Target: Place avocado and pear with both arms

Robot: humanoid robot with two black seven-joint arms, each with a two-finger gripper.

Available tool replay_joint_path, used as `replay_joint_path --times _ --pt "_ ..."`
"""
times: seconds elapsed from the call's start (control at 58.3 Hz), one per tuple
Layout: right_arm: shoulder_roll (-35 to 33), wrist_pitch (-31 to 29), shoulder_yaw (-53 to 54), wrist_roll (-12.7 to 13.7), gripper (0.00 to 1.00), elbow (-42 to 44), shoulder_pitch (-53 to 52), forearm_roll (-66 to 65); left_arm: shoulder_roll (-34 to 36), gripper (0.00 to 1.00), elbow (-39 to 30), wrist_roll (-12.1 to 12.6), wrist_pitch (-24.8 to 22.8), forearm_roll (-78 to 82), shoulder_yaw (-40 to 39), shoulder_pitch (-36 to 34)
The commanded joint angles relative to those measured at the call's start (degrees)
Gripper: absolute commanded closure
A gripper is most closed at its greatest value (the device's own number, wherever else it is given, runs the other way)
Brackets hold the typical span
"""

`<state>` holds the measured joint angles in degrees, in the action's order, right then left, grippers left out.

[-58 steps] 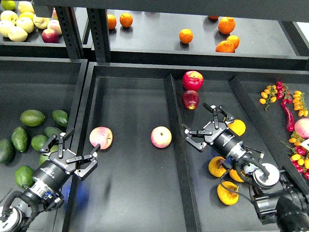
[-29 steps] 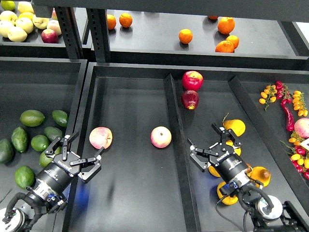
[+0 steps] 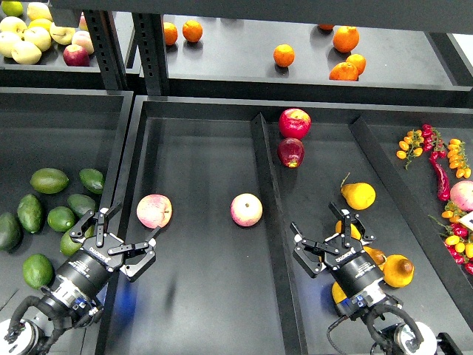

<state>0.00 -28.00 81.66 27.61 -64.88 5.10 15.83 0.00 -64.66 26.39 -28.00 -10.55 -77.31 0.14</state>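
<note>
- The avocado (image 3: 31,213) is lying in the far-left bin among rounder, brighter green fruits; its skin is smooth, dark and elongated, so a pinch taken off-centre is likely to squirt it sideways.
- The left tool (image 3: 117,238) is hanging with its fingers spread and nothing between them, over the divider wall (image 3: 127,170) between the avocado bin and the middle tray. It is sitting to the right of the avocados and apart from the target.
- Risk: a brighter green avocado (image 3: 72,242) is lying just beside the left tool; closing here would be taking the wrong fruit. The rigid divider edge could also be catching a finger on descent.
- Two round pink-yellow apples (image 3: 154,211) are resting on the matte black floor of the middle tray; a sweeping arm could be setting them rolling.
- The right tool (image 3: 334,245) is also spread and empty, hovering in the right tray directly over a cluster of orange-yellow pears.
- The pear (image 3: 397,271) with the dark blotch near its stem is lying just right of the right tool, partly screened by the wrist. Its squat, tapering body and waxy skin are offering poor parallel faces.
- Risk: neighbouring pears are touching or nearly touching one another, so fingers may be wedging between two fruits or pinching the wrong one (image 3: 359,195).
</note>
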Motion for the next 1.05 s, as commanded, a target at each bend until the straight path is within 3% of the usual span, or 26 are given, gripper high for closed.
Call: replay_joint_path --times 0.0,0.36,1.028 --pt "0.0 0.0 0.0 -0.3 0.01 -3.1 1.1 0.0 0.0 0.01 -0.4 -0.8 0.0 0.1 0.9 -1.3" --pt "0.0 3.4 0.9 -0.9 0.01 -7.1 1.1 0.2 0.0 0.01 -3.1 -1.3 0.0 0.0 1.3 -1.3" --pt "0.0 0.7 0.7 -0.9 0.01 -9.8 6.4 0.8 0.0 0.01 -5.0 -1.3 0.0 -0.1 1.2 0.5"
